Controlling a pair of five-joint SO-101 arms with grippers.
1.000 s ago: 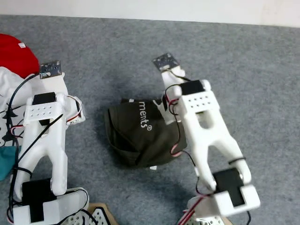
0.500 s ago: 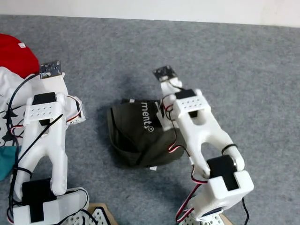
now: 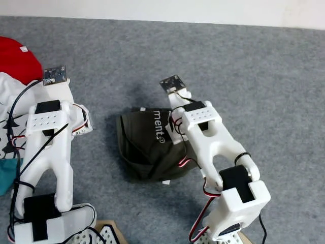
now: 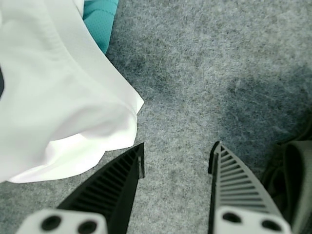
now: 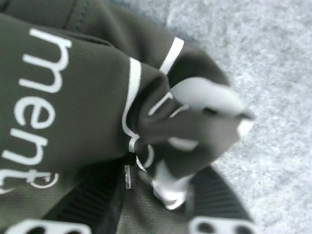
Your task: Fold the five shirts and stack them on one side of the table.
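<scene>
A dark olive shirt (image 3: 144, 147) with white lettering lies bunched in the middle of the grey table. My right gripper (image 3: 175, 121) is at its far right edge, closing on a raised fold of the dark olive shirt (image 5: 63, 97) with a white stripe; the right gripper (image 5: 156, 183) has cloth bunched between its fingers. My left gripper (image 3: 84, 123) hangs open over bare carpet to the left of that shirt. The left gripper (image 4: 178, 148) holds nothing, between a white shirt (image 4: 53, 97) and the olive shirt's edge (image 4: 295, 170).
At the table's left side lie a red shirt (image 3: 18, 58), a white printed shirt (image 3: 9, 104) and a teal shirt (image 3: 4, 175), the teal shirt (image 4: 100, 17) tucked under the white one. A brown piece (image 3: 109, 230) lies at the front edge. Grey carpet (image 3: 274, 86) stretches right.
The right arm has come down and is closing its gripper on the olive shirt's right edge. The left arm has not moved.
</scene>
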